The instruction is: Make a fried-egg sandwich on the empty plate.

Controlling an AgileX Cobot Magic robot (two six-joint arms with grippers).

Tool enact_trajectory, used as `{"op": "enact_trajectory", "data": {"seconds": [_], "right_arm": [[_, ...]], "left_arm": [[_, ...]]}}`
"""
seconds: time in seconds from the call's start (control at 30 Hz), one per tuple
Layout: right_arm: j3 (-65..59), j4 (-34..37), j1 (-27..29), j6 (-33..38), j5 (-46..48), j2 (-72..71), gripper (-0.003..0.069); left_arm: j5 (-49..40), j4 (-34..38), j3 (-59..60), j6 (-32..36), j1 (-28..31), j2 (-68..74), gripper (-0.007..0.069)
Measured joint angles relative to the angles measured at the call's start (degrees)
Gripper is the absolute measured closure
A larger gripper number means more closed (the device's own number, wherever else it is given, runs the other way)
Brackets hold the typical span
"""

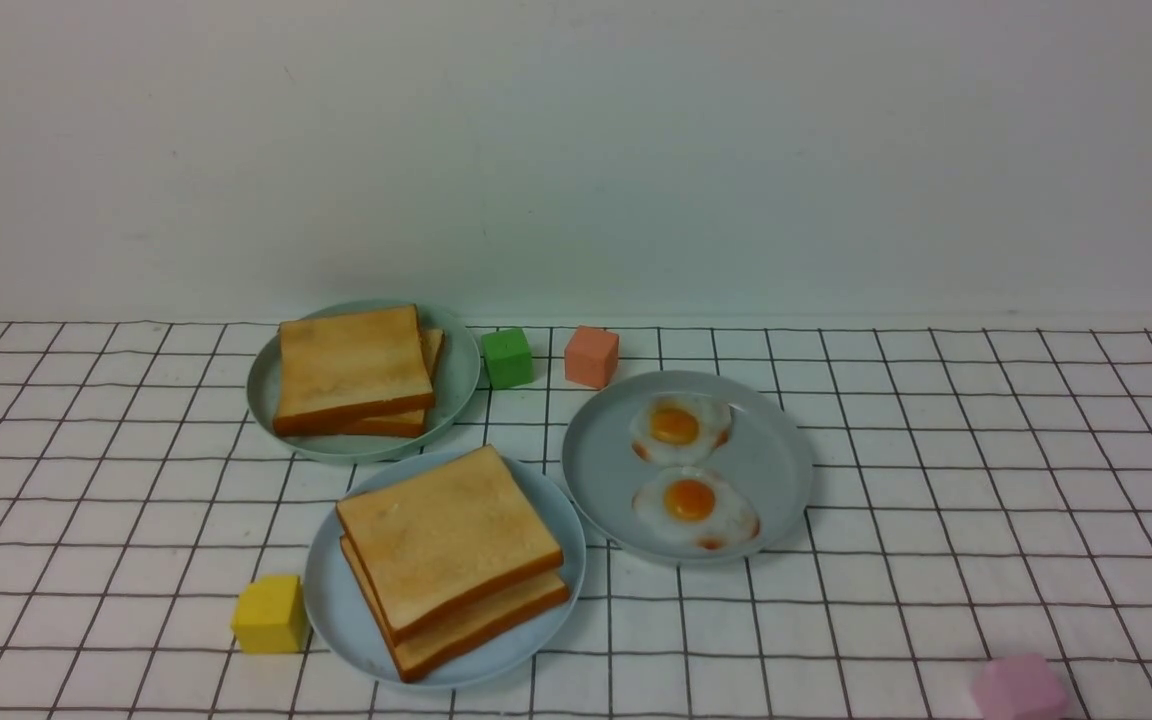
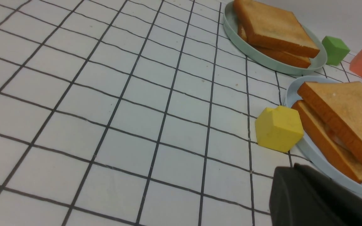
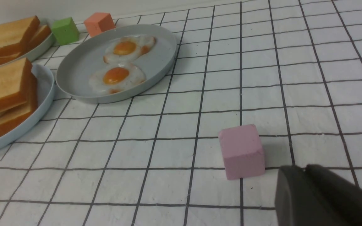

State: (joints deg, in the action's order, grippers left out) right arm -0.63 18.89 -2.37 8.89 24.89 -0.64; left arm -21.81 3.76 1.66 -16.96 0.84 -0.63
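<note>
The fried-egg sandwich [image 1: 451,555], two golden toast slices stacked slightly askew, lies on the sky-blue plate [image 1: 336,610] at the front centre. A pale sliver shows between the slices in the left wrist view [image 2: 335,138]. Neither arm shows in the front view. My left gripper [image 2: 289,168] is shut and holds nothing, low over the cloth beside the plate's rim [image 2: 313,153] and a yellow cube [image 2: 278,128]. My right gripper [image 3: 303,166] has its fingers together and is empty, next to a pink cube [image 3: 242,150].
A grey-green plate [image 1: 456,370] at the back left holds a pile of plain toast [image 1: 351,365]. A grey-blue plate [image 1: 596,470] holds two fried eggs [image 1: 681,428]. Green [image 1: 507,357], salmon [image 1: 591,356], yellow [image 1: 270,613] and pink [image 1: 1019,688] cubes stand on the checked cloth.
</note>
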Motion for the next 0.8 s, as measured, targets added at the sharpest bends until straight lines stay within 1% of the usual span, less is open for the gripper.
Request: {"op": "enact_trajectory", "data": {"seconds": [0.8], "right_arm": [[0.0, 0.0, 0.0, 0.0, 0.0, 0.0, 0.0561]], "left_arm": [[0.0, 0.0, 0.0, 0.0, 0.0, 0.0, 0.0609]]}}
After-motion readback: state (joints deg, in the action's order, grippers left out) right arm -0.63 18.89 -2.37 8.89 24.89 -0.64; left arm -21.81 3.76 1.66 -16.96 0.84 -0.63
